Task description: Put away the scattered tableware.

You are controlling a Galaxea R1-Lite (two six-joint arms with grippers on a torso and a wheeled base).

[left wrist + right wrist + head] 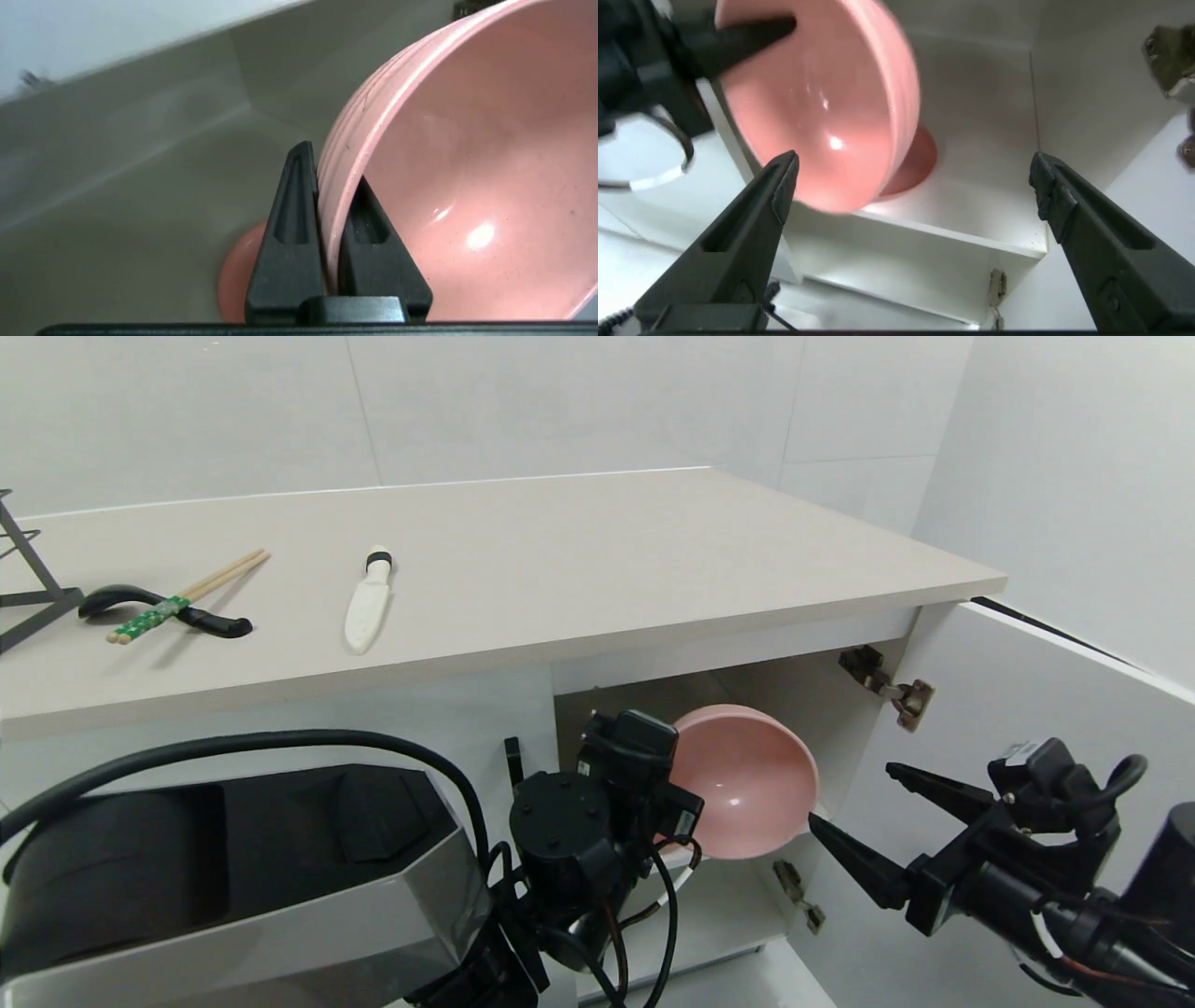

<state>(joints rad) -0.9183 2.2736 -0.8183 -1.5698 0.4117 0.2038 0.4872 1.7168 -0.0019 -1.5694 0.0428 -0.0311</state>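
Left gripper (329,170) pinches tight on the rim of the pink bowl (747,784), holding it tilted at the cabinet shelf (971,219), probably to stack on the pink dish (920,166) there; right gripper (849,793) hangs wide open, empty, nearby.

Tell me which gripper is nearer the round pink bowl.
Left. The left gripper is shut on the rim of the round pink bowl; the right gripper is open just to its right.
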